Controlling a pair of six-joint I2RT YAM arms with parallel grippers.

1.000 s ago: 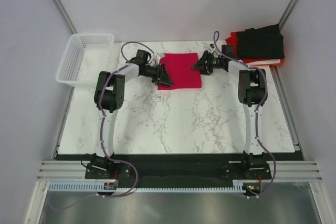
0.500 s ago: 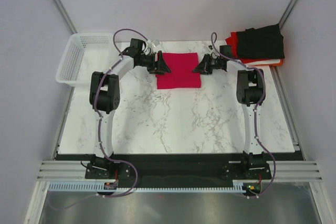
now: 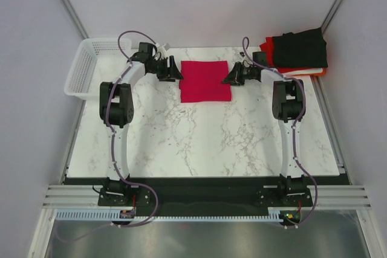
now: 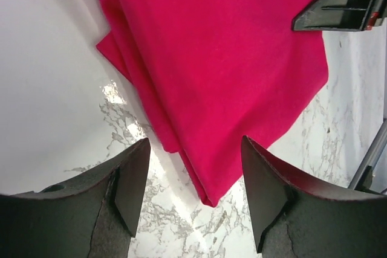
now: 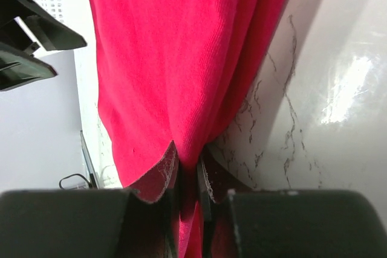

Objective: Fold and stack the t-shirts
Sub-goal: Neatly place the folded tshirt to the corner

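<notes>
The left gripper [image 3: 173, 72] stands with its jaws apart and empty, to the right of the white mesh basket [image 3: 91, 67] and just beside the left edge of the crimson t-shirt [image 3: 205, 81]. That shirt lies as a folded rectangle at the far middle of the marble table [image 3: 199, 137]. The right gripper [image 3: 228, 79] is pinched tight on the shirt's right edge, with cloth caught between its fingers [image 5: 156, 182]. At the far right corner sits a stack of folded t-shirts [image 3: 300, 49], black on top, with white and orange-red edges showing beneath.
</notes>
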